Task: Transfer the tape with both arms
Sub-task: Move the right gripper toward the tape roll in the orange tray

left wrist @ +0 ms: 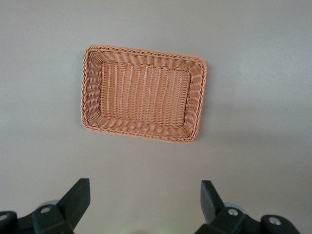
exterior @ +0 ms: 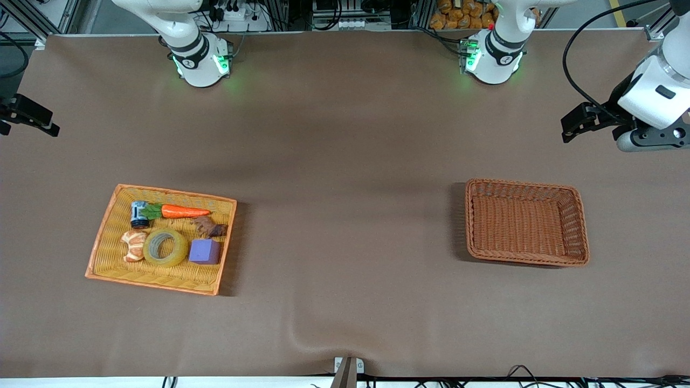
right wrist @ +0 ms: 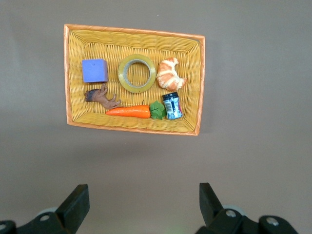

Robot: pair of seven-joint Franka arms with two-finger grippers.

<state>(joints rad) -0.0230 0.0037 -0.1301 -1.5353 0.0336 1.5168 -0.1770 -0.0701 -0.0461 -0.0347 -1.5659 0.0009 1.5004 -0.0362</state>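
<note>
Yellow tray [exterior: 105, 258] sits toward the right arm's end of the table [exterior: 345, 161]. The tape [exterior: 165, 247] lies flat in it, between a croissant [exterior: 132, 245] and a purple cube [exterior: 204, 251], both just beside it. A carrot [exterior: 183, 211], a small can [exterior: 139, 214] and a brown figure [exterior: 209, 227] lie farther from the front camera than the tape. Brown wicker basket [exterior: 525, 222] sits toward the left arm's end.

Left claw [left wrist: 145, 204] hangs high above the table near the basket, fingers spread, nothing in them. Right claw [right wrist: 144, 204] hangs high near the tray, released too, holding nothing.
</note>
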